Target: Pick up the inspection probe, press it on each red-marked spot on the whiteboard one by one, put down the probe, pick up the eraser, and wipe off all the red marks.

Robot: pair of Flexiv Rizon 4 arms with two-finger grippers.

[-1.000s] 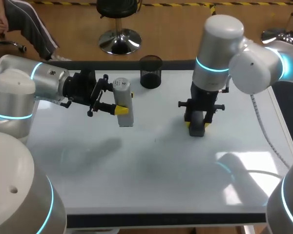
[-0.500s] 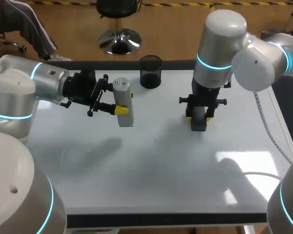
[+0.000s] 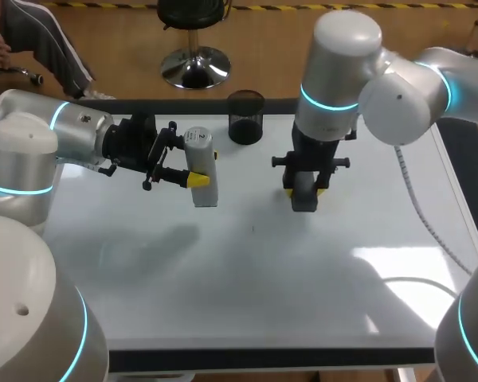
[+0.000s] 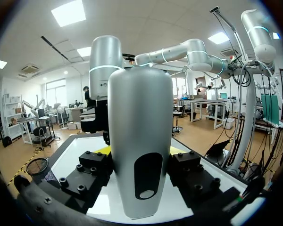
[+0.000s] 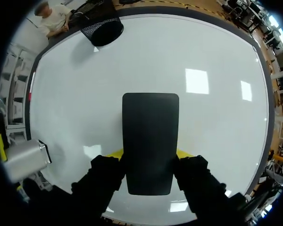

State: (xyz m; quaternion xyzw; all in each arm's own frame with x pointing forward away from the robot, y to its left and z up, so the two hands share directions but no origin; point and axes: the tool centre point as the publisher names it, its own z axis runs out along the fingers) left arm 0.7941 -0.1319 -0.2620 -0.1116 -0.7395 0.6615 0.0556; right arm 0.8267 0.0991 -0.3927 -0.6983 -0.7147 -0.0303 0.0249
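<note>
The right arm is sliding left over the whiteboard [image 3: 247,278], carrying the eraser [image 3: 303,196]. The right jaws are gripping the eraser on both sides, and it is sticking out ahead of them. The left jaws are clamping the probe [image 3: 201,171] crosswise between them, well apart from the eraser.

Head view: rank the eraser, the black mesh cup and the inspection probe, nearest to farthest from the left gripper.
1. The inspection probe: clamped in the left gripper itself.
2. The black mesh cup: at the far edge of the whiteboard, near its middle.
3. The eraser: held by the right gripper, right of the middle.
</note>
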